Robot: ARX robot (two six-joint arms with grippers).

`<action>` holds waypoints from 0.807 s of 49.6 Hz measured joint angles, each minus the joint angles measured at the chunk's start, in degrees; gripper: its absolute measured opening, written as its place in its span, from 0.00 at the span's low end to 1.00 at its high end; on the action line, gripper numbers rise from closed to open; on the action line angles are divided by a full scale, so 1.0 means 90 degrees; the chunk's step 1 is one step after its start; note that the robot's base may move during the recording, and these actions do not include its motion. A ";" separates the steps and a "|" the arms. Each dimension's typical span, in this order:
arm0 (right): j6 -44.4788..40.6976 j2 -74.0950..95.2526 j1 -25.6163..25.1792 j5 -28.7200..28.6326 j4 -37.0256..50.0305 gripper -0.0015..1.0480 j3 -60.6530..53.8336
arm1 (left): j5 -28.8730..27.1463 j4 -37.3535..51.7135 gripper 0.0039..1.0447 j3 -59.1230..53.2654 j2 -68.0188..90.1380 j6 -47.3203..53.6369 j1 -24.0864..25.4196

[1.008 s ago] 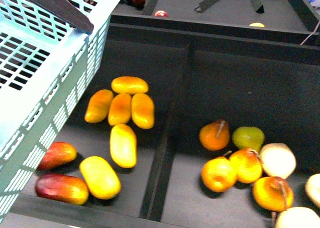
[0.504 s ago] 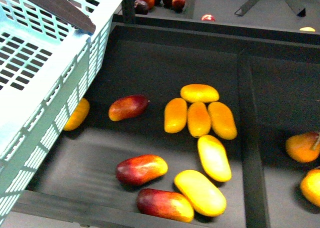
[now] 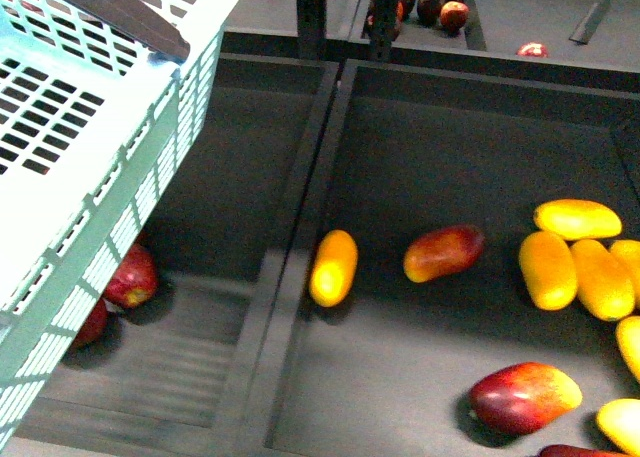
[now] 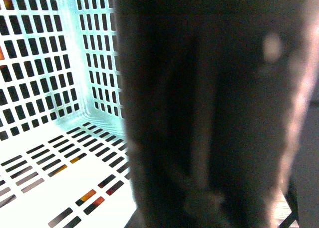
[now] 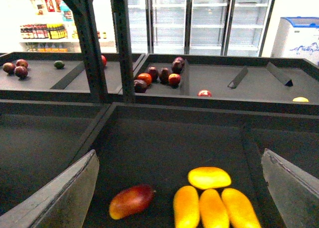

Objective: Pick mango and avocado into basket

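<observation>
In wide bin, mango (image 3: 443, 253) is lying between lone yellow fruit (image 3: 333, 267) and yellow cluster (image 3: 548, 269). Your right gripper (image 5: 178, 155) is hovering clear of it, jaws wide apart. Basket (image 3: 100, 177) is looming at left above apple (image 3: 130, 277). Left gripper: dark blur is blocking your view, can't tell.

The basket (image 3: 60, 207) runs off the front view's left edge and half-hides 2 red apples (image 3: 130, 277). In the left wrist view a blurred dark shape (image 4: 214, 108) covers much of it.
</observation>
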 joint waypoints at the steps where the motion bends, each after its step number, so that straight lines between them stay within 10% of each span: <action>1: 0.0000 0.0002 0.0000 0.0002 -0.0005 0.93 0.0000 | -0.0010 0.0000 0.05 0.0000 0.0000 0.0002 0.0000; 40: 0.0000 0.0000 -0.0012 -0.0012 -0.0002 0.93 -0.0002 | 0.0318 0.0238 0.05 0.0002 0.0092 0.0760 -0.0032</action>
